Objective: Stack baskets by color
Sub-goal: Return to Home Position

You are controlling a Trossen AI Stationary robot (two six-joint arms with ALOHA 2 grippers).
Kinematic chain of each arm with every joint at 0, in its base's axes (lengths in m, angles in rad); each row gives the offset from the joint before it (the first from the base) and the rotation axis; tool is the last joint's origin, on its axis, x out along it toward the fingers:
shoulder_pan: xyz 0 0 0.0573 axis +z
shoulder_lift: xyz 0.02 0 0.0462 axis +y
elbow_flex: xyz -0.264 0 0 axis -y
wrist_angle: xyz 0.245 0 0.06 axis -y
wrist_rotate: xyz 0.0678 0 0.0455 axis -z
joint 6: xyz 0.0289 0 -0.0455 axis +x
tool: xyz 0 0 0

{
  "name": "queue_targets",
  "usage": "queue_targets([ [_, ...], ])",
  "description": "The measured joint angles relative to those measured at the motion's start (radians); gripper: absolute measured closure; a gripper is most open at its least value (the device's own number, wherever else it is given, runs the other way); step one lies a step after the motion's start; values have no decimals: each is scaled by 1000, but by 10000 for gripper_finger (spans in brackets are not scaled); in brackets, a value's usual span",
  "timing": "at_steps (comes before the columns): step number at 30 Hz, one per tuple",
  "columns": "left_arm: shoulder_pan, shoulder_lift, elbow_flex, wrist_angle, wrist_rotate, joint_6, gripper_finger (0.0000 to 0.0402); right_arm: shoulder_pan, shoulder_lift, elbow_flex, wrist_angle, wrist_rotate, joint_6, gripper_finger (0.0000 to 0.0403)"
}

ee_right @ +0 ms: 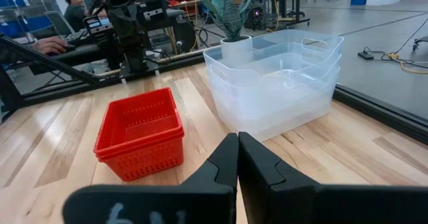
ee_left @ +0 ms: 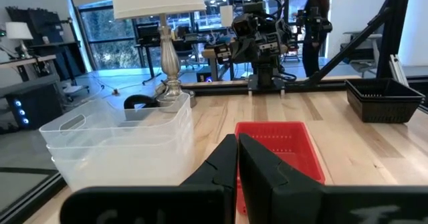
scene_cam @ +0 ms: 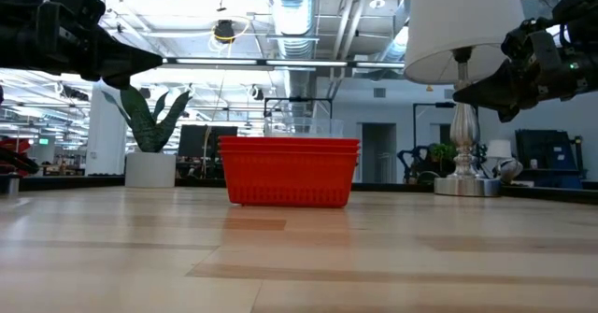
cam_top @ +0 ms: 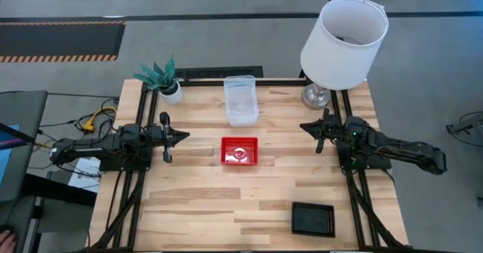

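Hovering clenched: left gripper (cam_top: 184,137), right gripper (cam_top: 303,125) | wooden table (cam_top: 196,200) | open workshop (scene_cam: 308,117) beyond

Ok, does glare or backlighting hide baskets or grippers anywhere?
High view: even light, the stack of clear see-through plastic baskets pale but readable. Low view: ceiling lights silhouette the left gripper and right gripper; the red mesh basket stack reads plainly, the clear one behind barely shows.

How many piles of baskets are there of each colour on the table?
red pile: 1
clear pile: 1
black pile: 1
Total: 3 piles
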Motion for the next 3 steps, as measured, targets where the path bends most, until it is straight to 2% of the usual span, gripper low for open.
queue_targets([
  [3,0,0,0,0,0,0,401,0,0,0,0,0,0,369],
])
